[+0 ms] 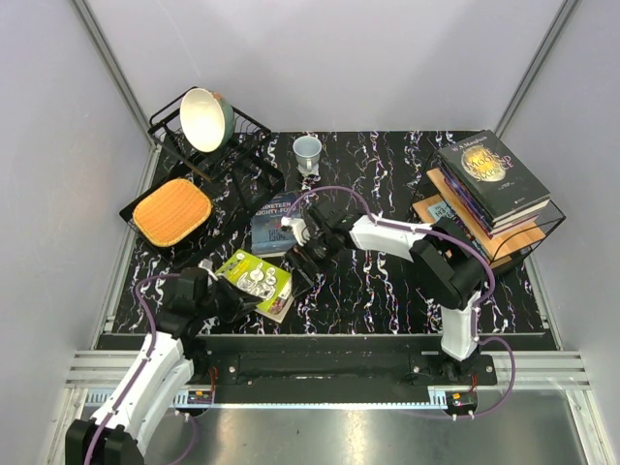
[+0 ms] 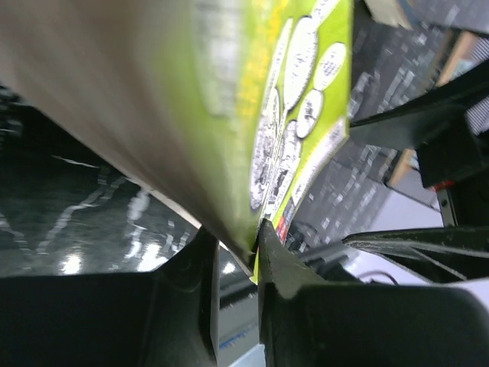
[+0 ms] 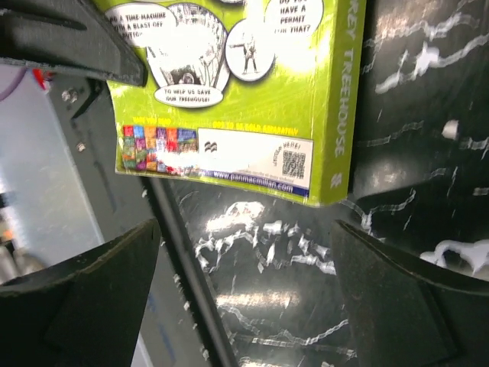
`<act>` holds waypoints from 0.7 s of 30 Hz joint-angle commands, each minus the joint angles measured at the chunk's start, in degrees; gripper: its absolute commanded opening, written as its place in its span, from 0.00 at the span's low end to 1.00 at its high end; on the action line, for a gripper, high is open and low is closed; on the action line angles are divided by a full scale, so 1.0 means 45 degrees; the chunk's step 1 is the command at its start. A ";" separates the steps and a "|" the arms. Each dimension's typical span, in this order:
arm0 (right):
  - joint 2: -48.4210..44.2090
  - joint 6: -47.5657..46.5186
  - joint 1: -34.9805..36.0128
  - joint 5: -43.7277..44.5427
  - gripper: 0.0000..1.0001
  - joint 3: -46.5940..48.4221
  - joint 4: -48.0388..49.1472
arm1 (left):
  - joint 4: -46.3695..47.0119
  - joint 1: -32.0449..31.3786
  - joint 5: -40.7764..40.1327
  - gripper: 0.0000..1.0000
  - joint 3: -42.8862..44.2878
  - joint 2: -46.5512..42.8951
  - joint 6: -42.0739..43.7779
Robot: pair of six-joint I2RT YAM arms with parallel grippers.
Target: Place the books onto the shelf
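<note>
The lime green book (image 1: 258, 280) lies tilted near the table's front left, and my left gripper (image 1: 232, 294) is shut on its near edge. The left wrist view shows the jaws pinching the cover's edge (image 2: 254, 256), the green book (image 2: 306, 99) rising above them. Just right of that book my right gripper (image 1: 304, 254) stands open; in its wrist view the fingers (image 3: 99, 283) are spread wide over bare table just below the book's back cover (image 3: 252, 92). A blue-grey book (image 1: 274, 223) lies flat further back. The shelf (image 1: 513, 240) at the right holds several stacked books, a black one with a gold disc (image 1: 491, 170) on top.
A black wire dish rack (image 1: 208, 165) at the back left holds a bowl (image 1: 205, 118), with an orange-brown woven basket (image 1: 172, 210) in front of it. A pale cup (image 1: 307, 150) stands at the back middle. The table's front edge (image 1: 320, 334) runs just below the green book.
</note>
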 commanded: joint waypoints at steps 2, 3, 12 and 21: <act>-0.0784 0.0626 -0.0310 -0.2045 1.00 -0.0140 -0.0803 | 0.3350 -0.0071 0.2035 0.00 0.0814 -0.0411 -0.0109; -0.0707 0.0918 -0.0330 -0.2221 1.00 -0.0082 -0.0705 | 0.3604 -0.0071 0.2191 0.00 0.0873 -0.0352 -0.0284; 0.0407 0.2464 -0.1148 -0.2243 1.00 0.0212 -0.0314 | 0.4349 -0.0090 0.2993 0.00 0.1459 -0.0605 -0.0676; 0.0388 0.2796 -0.1580 -0.2534 1.00 0.0035 -0.0314 | 0.5227 -0.0110 0.3638 0.00 0.0914 -0.1152 -0.1340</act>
